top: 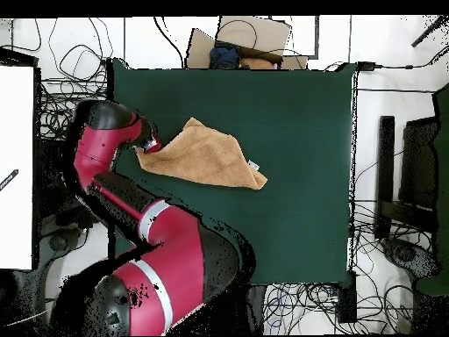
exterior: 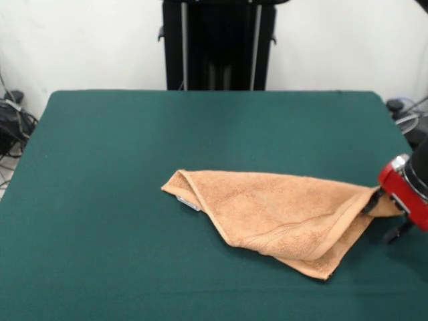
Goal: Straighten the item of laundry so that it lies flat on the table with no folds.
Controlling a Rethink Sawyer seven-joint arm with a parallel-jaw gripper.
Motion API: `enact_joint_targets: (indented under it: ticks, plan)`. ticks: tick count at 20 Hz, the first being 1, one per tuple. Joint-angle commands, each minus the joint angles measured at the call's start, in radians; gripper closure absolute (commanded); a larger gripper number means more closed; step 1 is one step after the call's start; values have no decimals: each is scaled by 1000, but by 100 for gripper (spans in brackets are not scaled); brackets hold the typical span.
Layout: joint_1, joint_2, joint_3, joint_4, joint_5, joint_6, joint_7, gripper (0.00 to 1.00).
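Observation:
The peach-orange towel [exterior: 281, 214] lies on the dark green table [exterior: 134, 167], folded over itself into a rough triangle, with a white tag [exterior: 189, 203] at its left edge. My red and black gripper [exterior: 382, 208] is at the towel's right corner, shut on it, and holds that corner a little above the table. In the overhead view the towel [top: 206, 158] lies near the table's left side, and the gripper [top: 147, 146] is at its left corner, with the arm coming in from the lower left.
The robot's black pedestal [exterior: 217, 43] stands at the table's far edge. Cables and dark gear [exterior: 13, 124] lie off the table's left side, and more cables [exterior: 408, 110] lie off its right. The gripper is close to the table's right edge.

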Motion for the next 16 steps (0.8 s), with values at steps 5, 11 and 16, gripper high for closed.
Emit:
enact_joint_targets:
  ticks: [5,11,16]
  plan:
    - [-95,-104,121,161,115,-114,-246,0]
    - [-109,-89,125,183,74,-92,-222,0]
    - [-114,-83,128,184,64,-93,-219,0]
